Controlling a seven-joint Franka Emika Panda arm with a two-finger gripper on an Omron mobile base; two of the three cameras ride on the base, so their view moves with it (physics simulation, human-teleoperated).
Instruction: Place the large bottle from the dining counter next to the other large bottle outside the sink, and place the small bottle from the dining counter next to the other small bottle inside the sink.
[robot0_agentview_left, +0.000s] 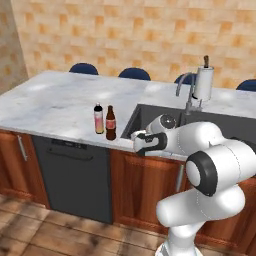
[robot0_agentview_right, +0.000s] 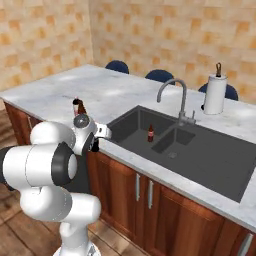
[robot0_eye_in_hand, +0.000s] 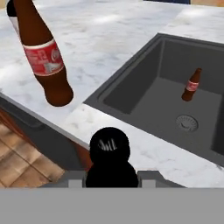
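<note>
My gripper (robot0_eye_in_hand: 109, 177) is shut on the small black bottle (robot0_eye_in_hand: 108, 153), which stands between the fingers in the hand view. The hand (robot0_agentview_left: 143, 143) hovers over the counter's front edge at the sink's near left corner. Left of the sink, the brown red-labelled large bottle (robot0_agentview_left: 110, 123) stands upright on the marble right beside the pale pink bottle with a dark cap (robot0_agentview_left: 98, 118). Inside the dark grey sink (robot0_eye_in_hand: 144, 100) stands another small bottle (robot0_eye_in_hand: 191, 85), brown with a red label, near the drain (robot0_eye_in_hand: 187, 123).
A curved chrome faucet (robot0_agentview_left: 187, 92) and a paper towel roll on a holder (robot0_agentview_left: 204, 82) stand behind the sink. Blue stool backs (robot0_agentview_left: 134, 73) line the far side of the counter. A dark dishwasher front (robot0_agentview_left: 75, 175) sits under the bottles.
</note>
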